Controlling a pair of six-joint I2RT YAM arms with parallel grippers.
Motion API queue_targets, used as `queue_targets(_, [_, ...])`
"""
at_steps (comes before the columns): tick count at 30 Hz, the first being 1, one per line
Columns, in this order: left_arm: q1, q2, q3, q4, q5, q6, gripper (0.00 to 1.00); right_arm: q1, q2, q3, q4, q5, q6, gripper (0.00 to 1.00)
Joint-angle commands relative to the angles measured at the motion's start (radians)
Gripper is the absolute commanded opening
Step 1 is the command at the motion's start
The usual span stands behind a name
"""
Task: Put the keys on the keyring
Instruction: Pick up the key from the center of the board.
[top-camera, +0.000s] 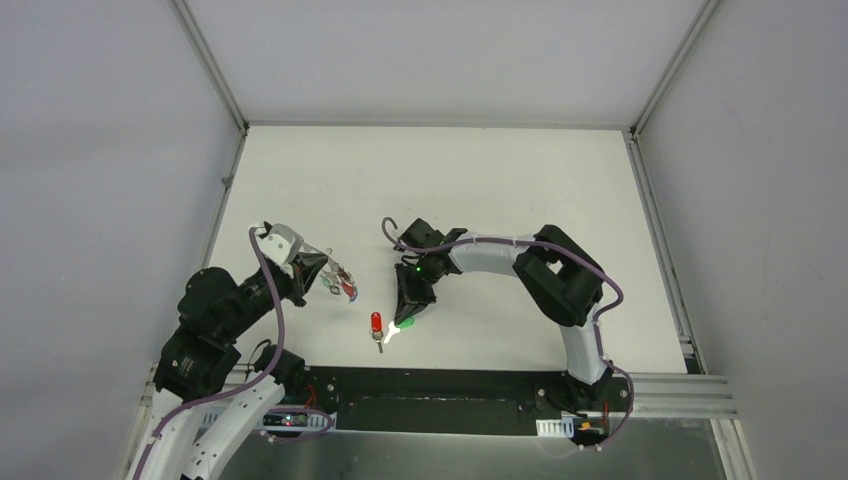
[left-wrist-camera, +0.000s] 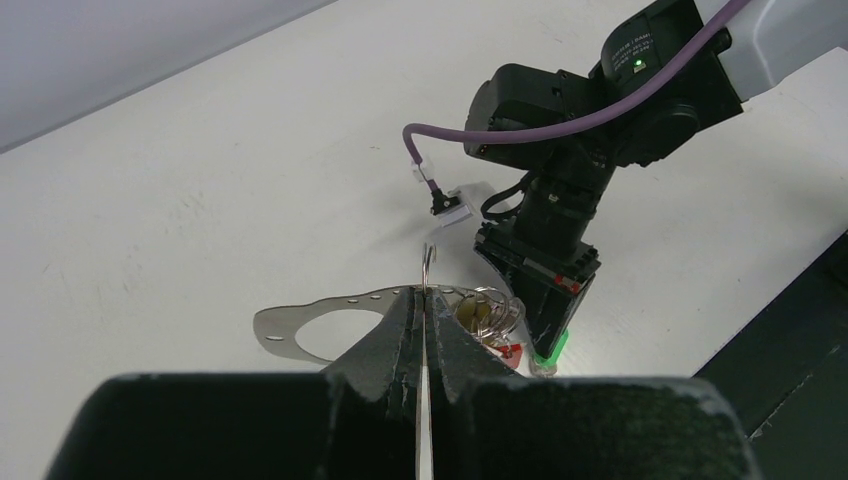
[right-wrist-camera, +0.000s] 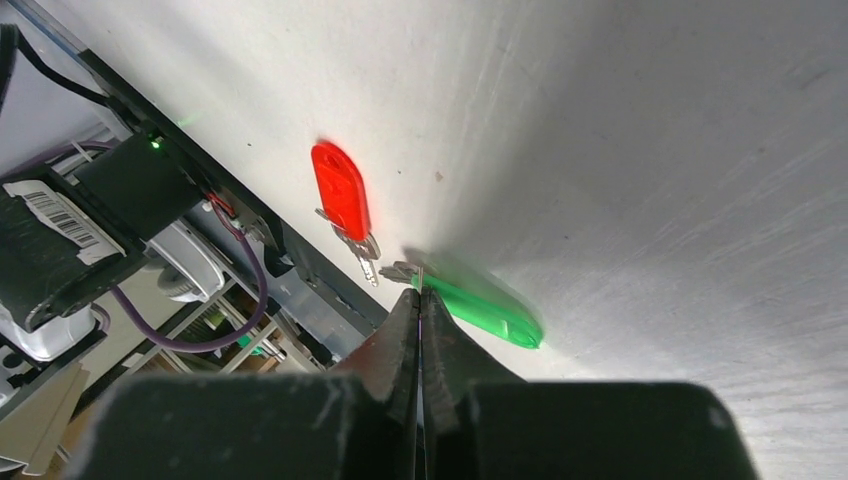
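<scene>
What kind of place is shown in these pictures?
Probably a lab robot test cell: a white table boxed in by grey panels, with left arm and right arm bolted at its edge.

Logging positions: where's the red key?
Top view: red key lies near the table's front edge, just left of the green key at the right gripper.

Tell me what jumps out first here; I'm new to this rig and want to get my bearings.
Two bright keys lie on the white table near its front edge: a red key and, just beside it, a green key with the right gripper down at it, fingers closed. To the left, the left gripper is shut on the grey keyring.
</scene>
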Motion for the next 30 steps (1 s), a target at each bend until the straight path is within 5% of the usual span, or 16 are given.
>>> queue_targets(1, [0.006, 0.002, 0.049, 0.047, 0.016, 0.01, 0.0, -0.008, -0.063, 0.008, -0.03, -0.023, -0.065, 0.0])
queue_targets(17, [0.006, 0.211, 0.091, 0.095, 0.265, 0.04, 0.0, -0.238, -0.263, -0.176, -0.006, -0.101, -0.203, 0.0])
queue_targets(30, [0.006, 0.366, -0.003, 0.447, 0.425, -0.118, 0.0, -0.428, -0.513, -0.261, -0.068, -0.082, -0.359, 0.0])
